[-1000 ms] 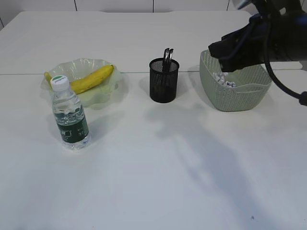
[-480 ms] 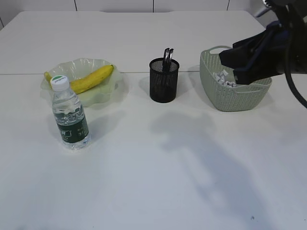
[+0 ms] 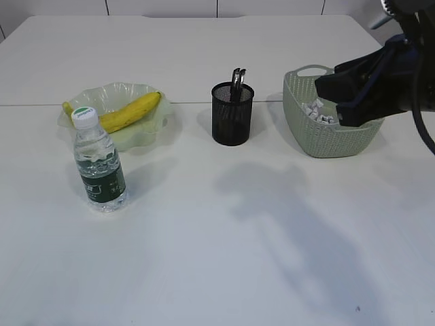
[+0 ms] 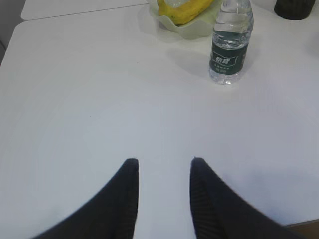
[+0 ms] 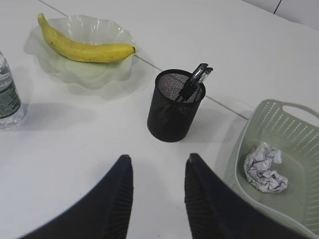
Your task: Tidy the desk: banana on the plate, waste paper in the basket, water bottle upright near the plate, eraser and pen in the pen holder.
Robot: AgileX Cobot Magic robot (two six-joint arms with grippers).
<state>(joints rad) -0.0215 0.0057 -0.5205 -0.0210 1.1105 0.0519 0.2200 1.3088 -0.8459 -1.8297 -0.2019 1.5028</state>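
A curved yellow banana (image 3: 129,112) with small brown specks is lying in the translucent pale green plate (image 3: 151,132), whose rim is rippling in soft waves, at the tabletop's (image 3: 217,258) ten o'clock in the exterior view. Just in front of it, at eight o'clock, the clear plastic water bottle (image 3: 99,163) is standing upright, showing a white cap and a dark green label. Near the centre, at about twelve o'clock, the black wire-mesh pen holder (image 3: 232,113) is carrying two dark pens (image 3: 237,76) that are leaning against its rim; the eraser is not showing in any view. At two o'clock the sage-green perforated basket (image 3: 319,139) is holding a crumpled ball of waste paper (image 5: 265,168).

The right gripper (image 5: 157,164) is hanging above the tabletop with its black jaws apart and nothing between them. The left gripper (image 4: 162,162) is likewise standing apart and empty over bare tabletop.

Compared with a second ago, the right arm is pulling back toward three o'clock, uncovering the basket's far handle; everything else is sitting unchanged.
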